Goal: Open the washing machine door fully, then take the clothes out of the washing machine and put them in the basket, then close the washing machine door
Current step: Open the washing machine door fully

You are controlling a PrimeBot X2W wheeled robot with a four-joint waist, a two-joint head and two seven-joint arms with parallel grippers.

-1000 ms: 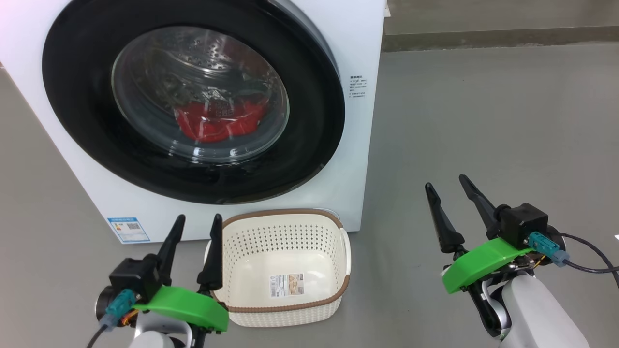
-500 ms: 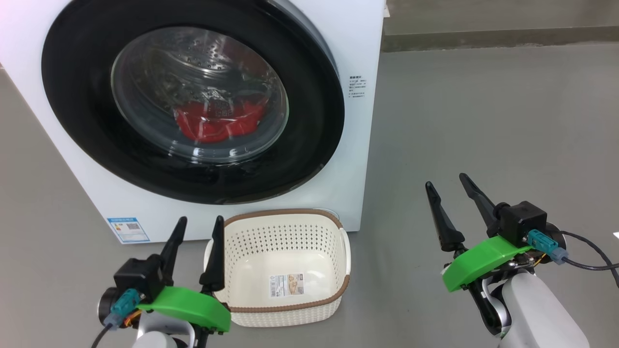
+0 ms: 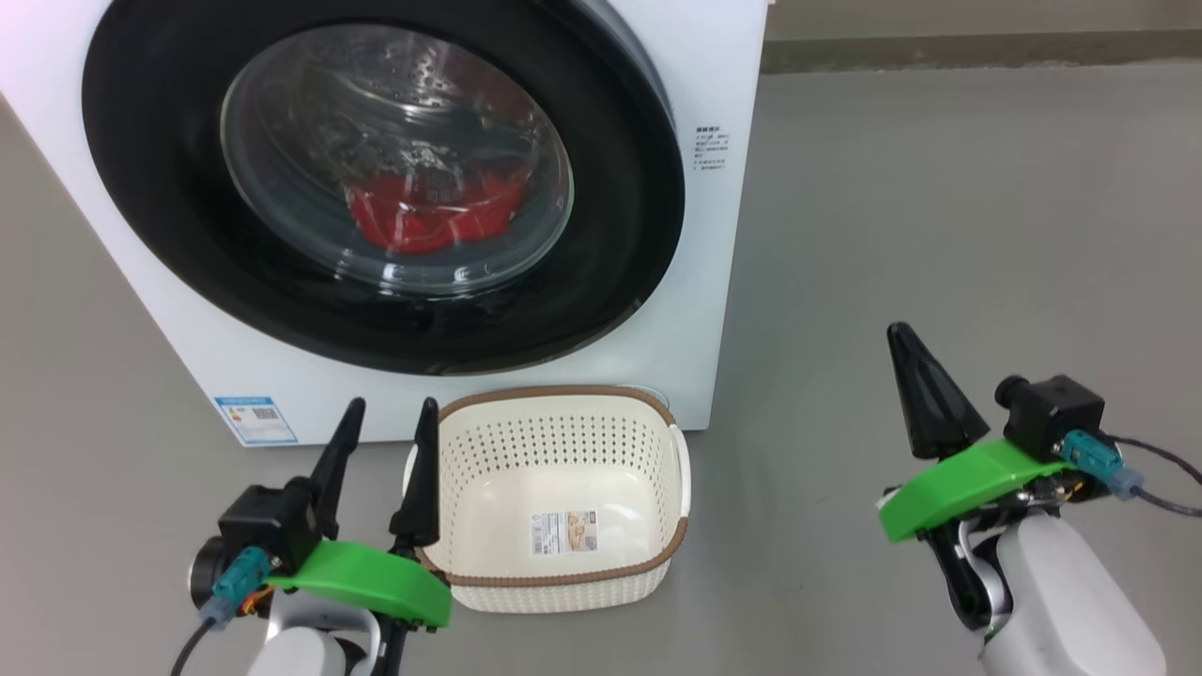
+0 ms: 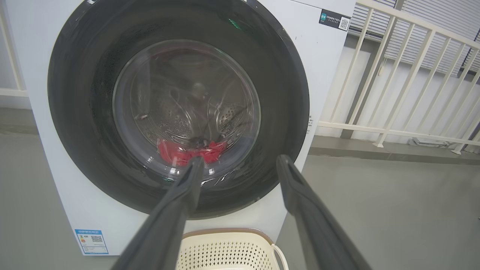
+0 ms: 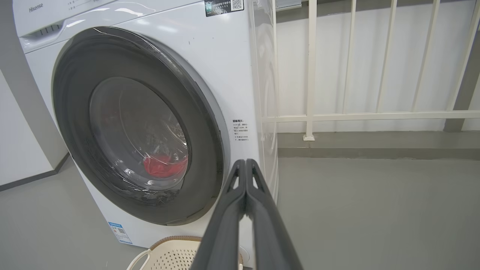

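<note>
Door (image 3: 385,169) seems shut on washer (image 3: 714,235). Clothes (image 3: 432,211) lie low in drum, behind glass. Basket (image 3: 554,451) on floor just before washer, empty. Left pincer (image 3: 392,406) spread apart, empty, beside basket. Right pincer (image 3: 901,330) has fingers pressed together, empty, well right of door. Likely step: open door. Hook tips behind rim's right edge, pull along arc, swing clear of basket.
</note>
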